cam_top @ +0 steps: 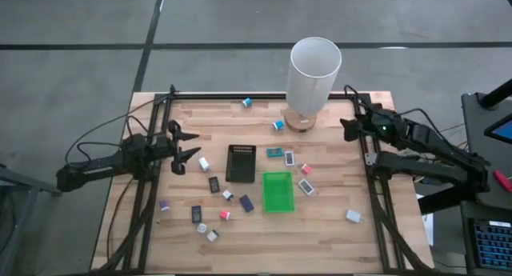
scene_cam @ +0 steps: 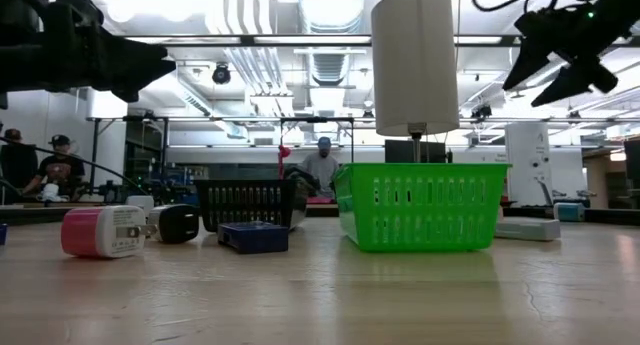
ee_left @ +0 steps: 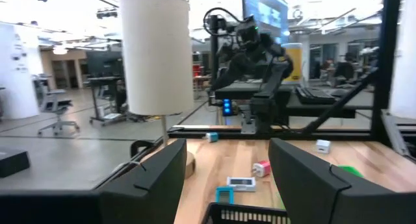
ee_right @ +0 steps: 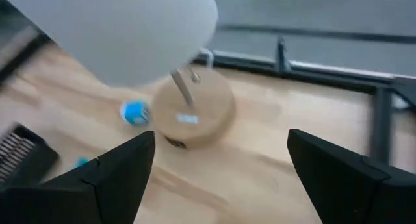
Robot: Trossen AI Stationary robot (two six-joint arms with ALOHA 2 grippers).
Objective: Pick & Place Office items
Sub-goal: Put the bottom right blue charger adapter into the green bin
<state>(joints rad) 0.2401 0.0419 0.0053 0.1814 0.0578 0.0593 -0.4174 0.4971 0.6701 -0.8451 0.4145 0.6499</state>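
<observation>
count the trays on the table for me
2. The black ribbed tray sits near the table's middle; the bright green tray lies just beside it, toward the right arm's side and nearer the front edge. None seem hidden.

The tall white lamp (cam_top: 314, 80) on its round wooden base (cam_top: 298, 121) stands at the far middle of the desk (cam_top: 336, 232), close in front of the right pincer (cam_top: 350, 129), whose fingers gape with nothing between them; it blocks a straight sweep from there toward the left side. The black ribbed tray (cam_top: 240, 163) and green tray (cam_top: 278, 191) fill the centre side by side. The left pincer (cam_top: 188, 146), fingers apart, hangs near the black tray. Small office items (cam_top: 210, 206) crowd the near-left part. Bare wood lies along the near-right side, apart from one white piece (cam_top: 354, 217).
</observation>
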